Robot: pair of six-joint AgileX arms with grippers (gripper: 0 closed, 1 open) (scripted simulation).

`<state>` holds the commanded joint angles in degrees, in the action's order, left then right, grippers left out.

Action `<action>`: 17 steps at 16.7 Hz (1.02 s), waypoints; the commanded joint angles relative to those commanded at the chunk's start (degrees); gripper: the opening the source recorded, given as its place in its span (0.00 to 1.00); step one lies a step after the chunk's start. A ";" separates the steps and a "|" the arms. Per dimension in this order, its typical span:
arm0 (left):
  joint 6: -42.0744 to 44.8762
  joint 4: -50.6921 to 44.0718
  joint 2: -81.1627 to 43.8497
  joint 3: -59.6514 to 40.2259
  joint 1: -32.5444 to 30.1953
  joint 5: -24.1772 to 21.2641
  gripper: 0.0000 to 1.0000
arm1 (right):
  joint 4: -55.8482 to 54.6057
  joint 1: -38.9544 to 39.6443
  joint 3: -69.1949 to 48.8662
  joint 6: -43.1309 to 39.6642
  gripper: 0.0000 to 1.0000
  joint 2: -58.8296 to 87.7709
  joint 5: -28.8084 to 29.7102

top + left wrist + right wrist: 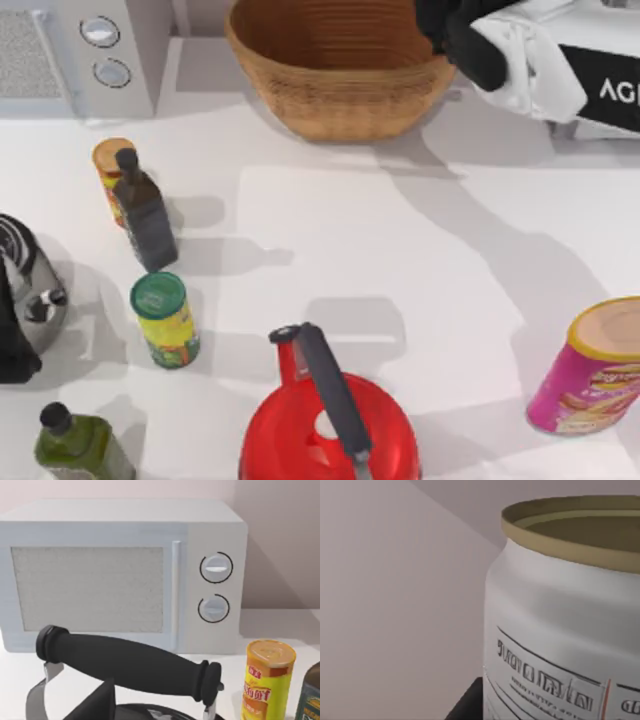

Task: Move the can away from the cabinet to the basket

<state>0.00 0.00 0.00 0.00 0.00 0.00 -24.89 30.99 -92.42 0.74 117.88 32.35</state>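
Nearest the front edge of the white worktop [420, 260] stand a red kettle [330, 430] with a dark grey handle, a green oil bottle [75, 445] at the left corner and a big pink tube [590, 372] with a yellow lid at the right. Behind them on the left are a yellow canister [165, 320] with a green lid, a dark bottle [145, 215] and, touching it from behind, a yellow tin [108, 165] with an orange lid; a steel kettle [30, 295] with a black handle sits at the left edge. At the far edge the tan wicker basket [335, 70] stands with nothing visible inside it, and the pale grey box [95, 50] with two round knobs lies far left. The right hand [455, 35] hangs just over the basket's right rim. The can [565, 630] appears close up in the right wrist view: silver-white, grey print and a thin red mark on its side, a dull gold rim on top. Whether the hand's fingers grip it I cannot tell.
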 joint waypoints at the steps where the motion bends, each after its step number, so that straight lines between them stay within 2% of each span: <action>1: 0.00 0.00 0.00 0.00 0.00 0.00 1.00 | -0.80 0.99 -2.92 0.04 0.00 3.82 1.01; 6: 0.00 0.00 0.00 0.00 0.00 0.00 1.00 | -2.98 3.69 -10.65 0.16 0.00 13.66 3.73; 12: 0.00 0.00 0.00 0.00 0.00 0.00 1.00 | -2.84 3.44 -10.43 0.28 0.00 14.17 3.55; 17: 0.00 0.00 0.00 0.00 0.00 0.00 1.00 | -1.79 2.59 -16.15 0.12 0.00 18.10 2.60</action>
<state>0.00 0.00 0.00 0.00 0.00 0.00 -26.68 33.58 -108.57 0.86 135.99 34.95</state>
